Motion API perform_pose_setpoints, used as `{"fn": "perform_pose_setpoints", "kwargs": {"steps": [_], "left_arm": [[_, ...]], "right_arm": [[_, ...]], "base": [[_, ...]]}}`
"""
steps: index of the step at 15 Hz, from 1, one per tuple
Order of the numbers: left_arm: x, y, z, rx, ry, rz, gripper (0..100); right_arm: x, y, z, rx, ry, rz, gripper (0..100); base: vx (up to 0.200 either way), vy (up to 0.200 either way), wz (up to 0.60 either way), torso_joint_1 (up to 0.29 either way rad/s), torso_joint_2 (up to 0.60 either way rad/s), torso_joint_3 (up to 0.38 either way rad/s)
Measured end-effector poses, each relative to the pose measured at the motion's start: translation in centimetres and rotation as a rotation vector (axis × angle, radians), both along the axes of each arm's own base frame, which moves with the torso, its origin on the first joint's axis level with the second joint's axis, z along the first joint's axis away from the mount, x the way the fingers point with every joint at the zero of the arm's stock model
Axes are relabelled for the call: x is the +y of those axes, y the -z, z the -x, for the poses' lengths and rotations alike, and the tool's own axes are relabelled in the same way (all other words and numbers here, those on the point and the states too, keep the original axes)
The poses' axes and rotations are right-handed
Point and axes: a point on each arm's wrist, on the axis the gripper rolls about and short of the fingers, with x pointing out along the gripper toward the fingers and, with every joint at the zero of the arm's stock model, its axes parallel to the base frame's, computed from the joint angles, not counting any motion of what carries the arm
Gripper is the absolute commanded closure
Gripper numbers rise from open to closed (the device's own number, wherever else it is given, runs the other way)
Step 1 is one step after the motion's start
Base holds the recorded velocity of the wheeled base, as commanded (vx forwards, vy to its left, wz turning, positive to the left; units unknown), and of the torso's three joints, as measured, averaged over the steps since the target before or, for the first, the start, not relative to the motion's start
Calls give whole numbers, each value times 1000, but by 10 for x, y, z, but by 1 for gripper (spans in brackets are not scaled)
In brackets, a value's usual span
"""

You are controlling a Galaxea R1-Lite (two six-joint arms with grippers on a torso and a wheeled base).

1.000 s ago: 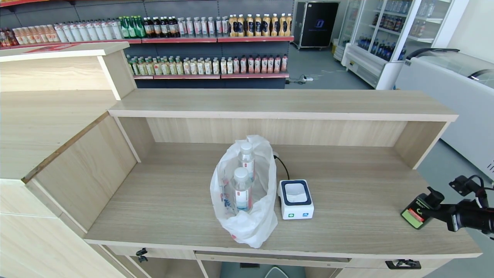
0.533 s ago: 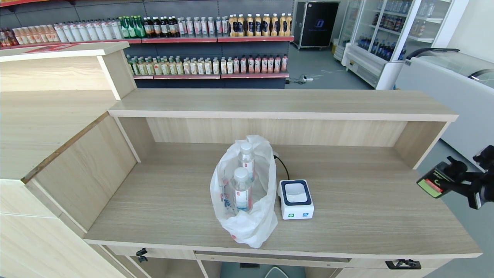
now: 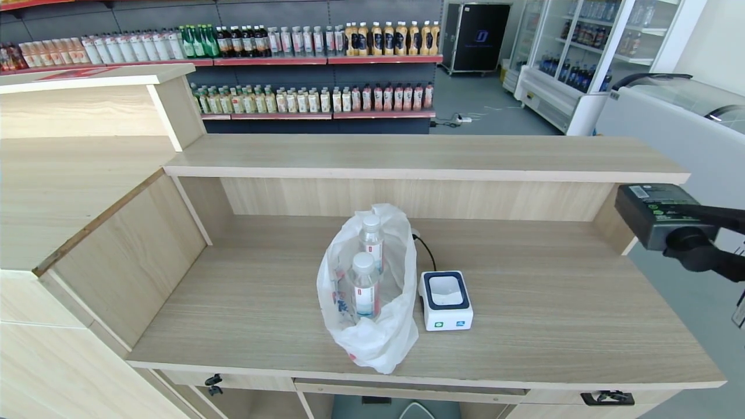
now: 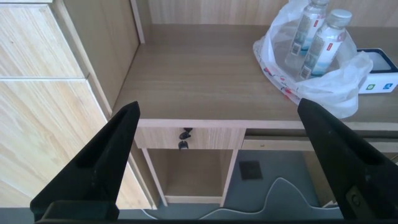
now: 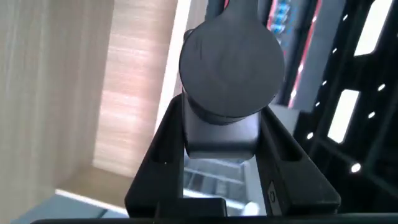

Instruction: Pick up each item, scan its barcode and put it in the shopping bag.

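Two fingers (image 4: 99,168) of the left gripper (image 4: 217,115) stand wide apart with nothing between them. It hangs out off the front left corner of the counter (image 3: 553,302), and beyond it lies the bare wooden top.

Across to the middle, and the white bag (image 3: 372,337) sits open on the counter with both bottles (image 3: 364,285) upright inside, one behind the other, white caps showing above the plastic. Just beside the bag on its right is the white scanner (image 3: 445,299), flat on the wood with its window facing up. A black cable (image 3: 426,250) runs away behind it.

Now the far right. The right arm comes in from the edge, held high beside the counter's side panel, about level with the upper ledge (image 3: 425,154). The right gripper (image 5: 221,162) is clamped on a dark bottle (image 3: 663,215), a finger on either side of its body. The labelled face points up, well apart from the scanner and the bag.
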Motion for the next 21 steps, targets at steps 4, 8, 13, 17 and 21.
{"fn": "perform_pose_setpoints", "kwargs": {"steps": [4, 8, 13, 17, 21], "left_arm": [[0, 0, 0, 0, 0, 0, 0], [0, 0, 0, 0, 0, 0, 0], [0, 0, 0, 0, 1, 0, 0], [0, 0, 0, 0, 0, 0, 0], [0, 0, 0, 0, 0, 0, 0]], "right_arm": [[35, 10, 31, -237, -214, 315, 100], [63, -10, 48, -481, -401, 335, 100], [70, -23, 64, -563, -449, 282, 100], [79, -27, 82, -613, -569, 233, 100], [82, -22, 96, -623, -669, 260, 100]], "base": [[0, 0, 0, 0, 0, 0], [0, 0, 0, 0, 0, 0], [0, 0, 0, 0, 0, 0], [0, 0, 0, 0, 0, 0], [0, 0, 0, 0, 0, 0]]}}
